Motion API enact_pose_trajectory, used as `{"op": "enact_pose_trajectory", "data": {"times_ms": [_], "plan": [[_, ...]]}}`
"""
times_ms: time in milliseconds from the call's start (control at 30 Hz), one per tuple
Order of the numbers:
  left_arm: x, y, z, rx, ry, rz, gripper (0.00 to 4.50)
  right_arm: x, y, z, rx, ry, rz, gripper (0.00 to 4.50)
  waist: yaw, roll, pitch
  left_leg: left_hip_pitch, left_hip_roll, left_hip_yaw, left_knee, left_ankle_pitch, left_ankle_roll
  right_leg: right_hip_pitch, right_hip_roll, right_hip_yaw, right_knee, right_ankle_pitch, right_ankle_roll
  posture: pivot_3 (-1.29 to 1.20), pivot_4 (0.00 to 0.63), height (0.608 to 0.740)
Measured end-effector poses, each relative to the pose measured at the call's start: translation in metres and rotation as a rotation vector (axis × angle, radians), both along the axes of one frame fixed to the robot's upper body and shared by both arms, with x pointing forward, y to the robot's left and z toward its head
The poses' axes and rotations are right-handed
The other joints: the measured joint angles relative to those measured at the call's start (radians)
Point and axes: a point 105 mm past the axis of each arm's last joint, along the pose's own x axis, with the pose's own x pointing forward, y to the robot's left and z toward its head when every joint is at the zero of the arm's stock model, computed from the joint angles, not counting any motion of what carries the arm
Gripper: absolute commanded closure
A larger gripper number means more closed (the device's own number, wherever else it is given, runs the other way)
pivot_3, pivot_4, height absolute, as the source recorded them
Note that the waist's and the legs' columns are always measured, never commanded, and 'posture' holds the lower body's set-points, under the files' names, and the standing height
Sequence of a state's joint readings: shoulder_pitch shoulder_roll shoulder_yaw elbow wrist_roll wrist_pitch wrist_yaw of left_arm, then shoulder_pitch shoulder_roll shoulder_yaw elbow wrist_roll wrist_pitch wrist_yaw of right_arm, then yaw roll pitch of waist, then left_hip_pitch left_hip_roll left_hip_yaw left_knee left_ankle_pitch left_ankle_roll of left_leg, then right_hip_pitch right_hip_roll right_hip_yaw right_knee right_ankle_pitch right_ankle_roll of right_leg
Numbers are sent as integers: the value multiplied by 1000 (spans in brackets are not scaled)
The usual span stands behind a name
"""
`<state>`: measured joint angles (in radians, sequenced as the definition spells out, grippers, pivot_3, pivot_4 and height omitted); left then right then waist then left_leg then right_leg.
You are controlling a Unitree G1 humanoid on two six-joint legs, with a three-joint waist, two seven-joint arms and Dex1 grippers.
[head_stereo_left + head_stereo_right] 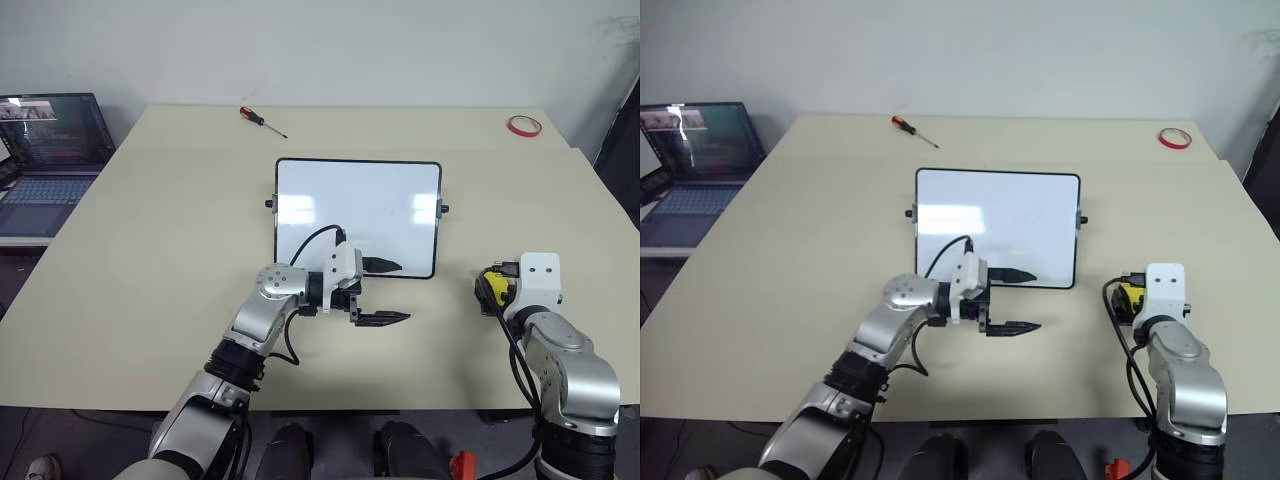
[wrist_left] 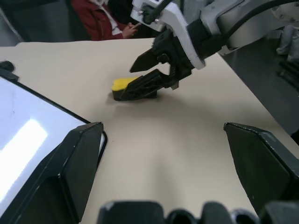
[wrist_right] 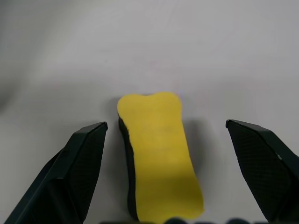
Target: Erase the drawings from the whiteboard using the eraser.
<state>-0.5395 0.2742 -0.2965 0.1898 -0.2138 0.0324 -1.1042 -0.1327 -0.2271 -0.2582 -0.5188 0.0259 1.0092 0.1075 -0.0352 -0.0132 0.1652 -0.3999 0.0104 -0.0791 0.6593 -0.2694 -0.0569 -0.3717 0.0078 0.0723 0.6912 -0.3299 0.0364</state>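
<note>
Lower right, our right gripper (image 3: 166, 182) stands wide around the eraser (image 3: 159, 161), not gripping; the left gripper (image 1: 385, 293) gapes beside the whiteboard (image 1: 358, 215). Drawings seem gone, perhaps; a careless close could nudge the eraser askew.

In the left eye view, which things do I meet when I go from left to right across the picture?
Laptop → screwdriver → left pincer → eraser → red tape ring.
</note>
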Motion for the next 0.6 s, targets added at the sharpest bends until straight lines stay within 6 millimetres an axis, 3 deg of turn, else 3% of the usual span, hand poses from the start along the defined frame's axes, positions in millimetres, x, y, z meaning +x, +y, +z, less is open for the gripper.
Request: {"op": "enact_pose_trajectory", "data": {"times_ms": [100, 267, 400, 600], "plan": [[9, 16, 4, 36, -43, 121, 0, -2, 3, 15, -21, -67, 15, 40, -1, 0, 0, 0, 0, 0, 0, 0, 0, 0, 0, 0, 0, 0, 0, 0, 150, 740], [28, 38, 20, -54, -53, 375, 0, -4, 10, 34, -35, -166, 39, 40, 3, 0, 0, 0, 0, 0, 1, 0, 0, 0, -1, -1, 0, 0, 0, 0, 150, 740], [42, 90, 11, -136, -45, 742, 0, -17, 8, 40, -108, -244, 65, 40, 2, 0, 0, 0, 1, 0, 0, 0, 0, 0, -3, 0, -1, 0, 1, 0, 150, 740], [27, 130, 0, -168, -73, 1032, 0, -34, 8, 34, -143, -294, 51, 40, 4, 0, 0, 1, 0, -1, 0, 0, 0, 2, -6, 0, -1, -1, 1, 0, 150, 740]]}}
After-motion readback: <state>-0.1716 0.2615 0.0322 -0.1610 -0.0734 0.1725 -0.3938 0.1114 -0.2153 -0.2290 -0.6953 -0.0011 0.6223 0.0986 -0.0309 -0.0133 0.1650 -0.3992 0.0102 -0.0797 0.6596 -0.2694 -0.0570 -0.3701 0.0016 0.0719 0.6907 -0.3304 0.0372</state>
